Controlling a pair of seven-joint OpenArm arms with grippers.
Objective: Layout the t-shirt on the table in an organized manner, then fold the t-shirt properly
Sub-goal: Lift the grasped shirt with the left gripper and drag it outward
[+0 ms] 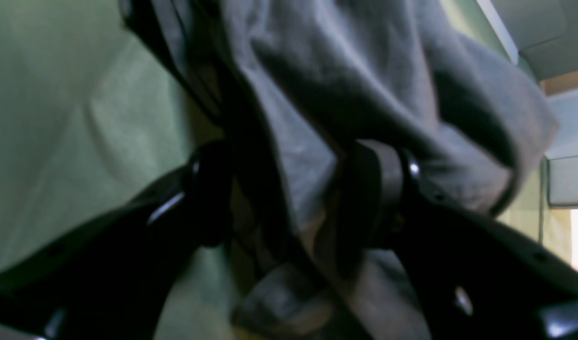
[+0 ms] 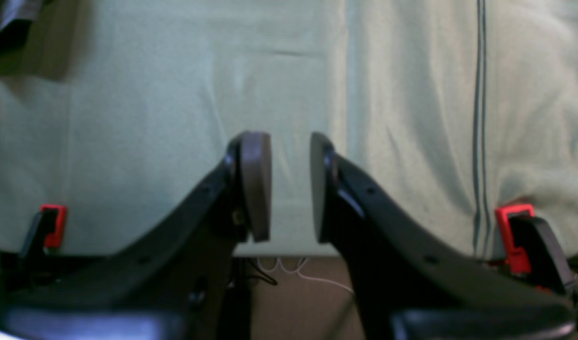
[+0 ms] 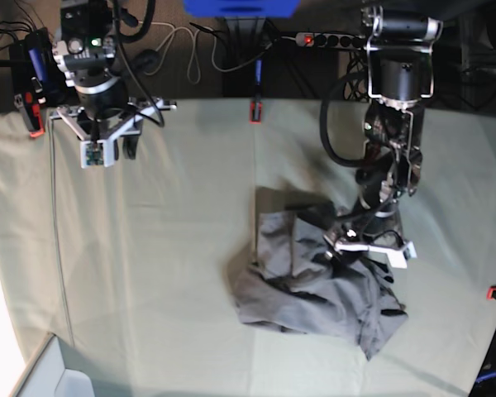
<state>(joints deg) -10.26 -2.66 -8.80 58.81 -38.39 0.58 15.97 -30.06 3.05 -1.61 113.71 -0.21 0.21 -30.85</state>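
- One t-shirt (image 3: 314, 289) on your table (image 3: 165, 273), sitting right of centre in the base view, still a crumpled heap with the sleeves not laid out.
- Two arms, two grippers, and they're well apart from each other.
- Your left gripper (image 3: 370, 246) is down on the upper right part of the heap. In the left wrist view the grey fabric (image 1: 364, 94) bunches up between its fingers (image 1: 378, 189), so it's clenched on the t-shirt.
- Your right gripper (image 2: 290, 186) is way off at the far corner of the table, nowhere near the shirt. It's holding nothing, pads parted with only green cloth showing through the gap.
- Red clamps: I count two (image 2: 52, 224) (image 2: 513, 236) in the right wrist view, along the table edge on either side of that gripper.
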